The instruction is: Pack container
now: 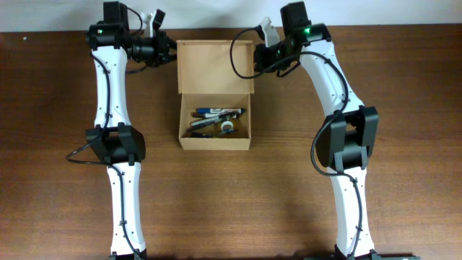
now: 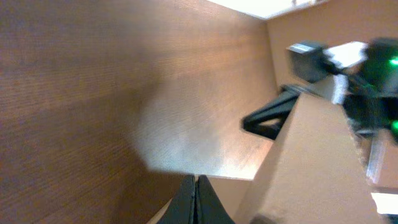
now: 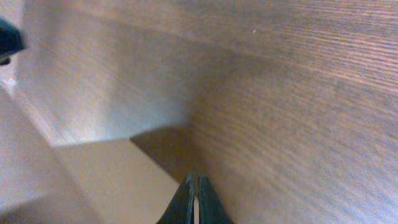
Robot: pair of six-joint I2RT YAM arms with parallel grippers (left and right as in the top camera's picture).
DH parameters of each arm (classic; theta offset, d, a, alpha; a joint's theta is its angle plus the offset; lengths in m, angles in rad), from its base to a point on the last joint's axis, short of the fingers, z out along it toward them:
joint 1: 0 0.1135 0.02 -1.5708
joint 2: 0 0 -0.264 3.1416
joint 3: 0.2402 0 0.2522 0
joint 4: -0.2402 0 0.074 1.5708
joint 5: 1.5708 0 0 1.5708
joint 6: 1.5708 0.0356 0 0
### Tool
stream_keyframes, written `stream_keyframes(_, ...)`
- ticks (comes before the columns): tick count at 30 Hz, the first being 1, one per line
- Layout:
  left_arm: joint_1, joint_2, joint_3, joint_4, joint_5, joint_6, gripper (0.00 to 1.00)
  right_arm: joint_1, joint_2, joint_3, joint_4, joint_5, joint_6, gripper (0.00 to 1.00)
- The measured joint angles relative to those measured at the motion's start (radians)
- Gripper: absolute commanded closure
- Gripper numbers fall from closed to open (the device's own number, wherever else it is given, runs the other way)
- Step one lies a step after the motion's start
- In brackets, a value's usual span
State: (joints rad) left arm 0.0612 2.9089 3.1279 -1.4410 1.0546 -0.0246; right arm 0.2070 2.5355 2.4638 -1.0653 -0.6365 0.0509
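Observation:
The tan cardboard container (image 1: 215, 141) stands open at the table's middle, its flap lid (image 1: 215, 66) raised at the back. Several pens and markers (image 1: 216, 113) and a small tape roll (image 1: 227, 127) lie inside. My left gripper (image 1: 172, 52) is shut and empty at the lid's left edge; the left wrist view shows its closed fingers (image 2: 196, 193) beside the cardboard lid (image 2: 311, 162). My right gripper (image 1: 257, 59) is shut and empty at the lid's right edge; the right wrist view shows its closed fingers (image 3: 194, 193) next to the lid (image 3: 106, 180).
The brown wooden table (image 1: 404, 87) runs all round the box. My right arm's gripper (image 2: 348, 62) shows across the lid in the left wrist view.

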Motion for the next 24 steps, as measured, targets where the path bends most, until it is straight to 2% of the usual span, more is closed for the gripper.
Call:
stream_keyframes(4,-0.021,-0.023,0.0,-0.111,-0.068,0.059,0.98,0.037,-0.047,0.085,-0.092,0.073,-0.043,0.96)
stream_keyframes(14,-0.052,-0.211,0.0,-0.234,-0.291,0.109,0.98,0.108,-0.146,0.156,-0.231,0.293,-0.113,0.96)
stream_keyframes(24,-0.064,-0.332,0.0,-0.242,-0.459,0.11,0.99,0.173,-0.182,0.156,-0.348,0.437,-0.142,0.96)
